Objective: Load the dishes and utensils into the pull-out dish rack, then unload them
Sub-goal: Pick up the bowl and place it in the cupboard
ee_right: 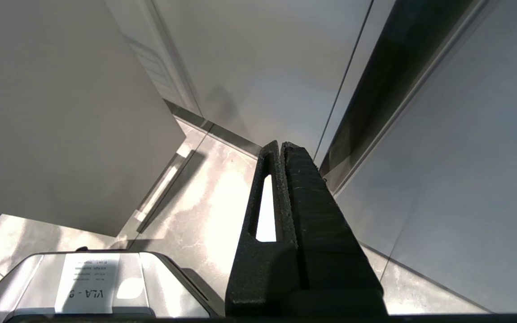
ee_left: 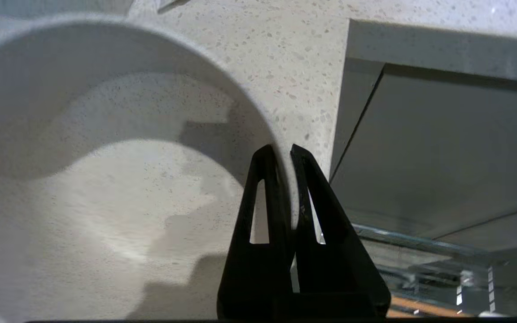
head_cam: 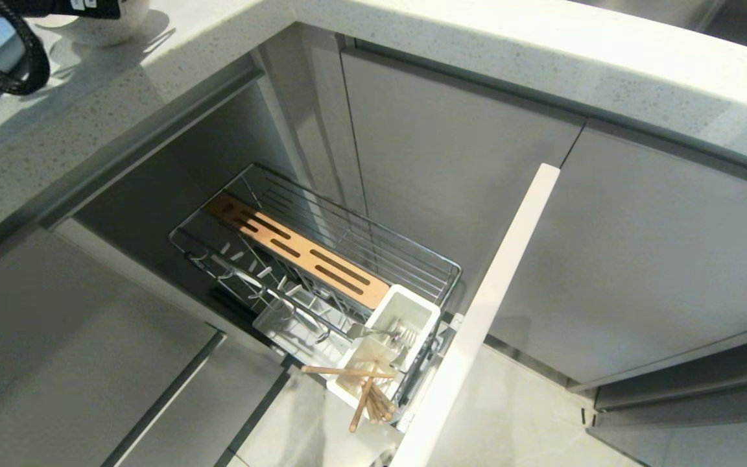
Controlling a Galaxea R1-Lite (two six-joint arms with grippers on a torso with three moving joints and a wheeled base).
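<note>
1. The pull-out dish rack [head_cam: 321, 259] stands drawn out of the grey cabinets at the centre of the head view, its tall pale front panel [head_cam: 490, 305] running diagonally toward the lower edge.
2. A slotted wooden strip [head_cam: 296, 250] lies along the chrome wire basket; upright prongs [head_cam: 250, 272] line the side toward the left of the frame.
3. The white utensil cup [head_cam: 393, 337] sits at the panel end of the rack, holding light-wood chopsticks [head_cam: 367, 392] that lean out toward the lower edge, with silver cutlery [head_cam: 380, 333] inside.
4. On the speckled countertop [head_cam: 88, 110], upper left of the frame, the small white bowl [ee_left: 83, 103] is pinched at its rim by the left gripper [ee_left: 284, 150], one finger inside, one outside.
5. The right gripper [ee_right: 281, 146] hangs over the tiled floor [ee_right: 204, 202] beside cabinet fronts, fingers pressed together, holding nothing.
</note>
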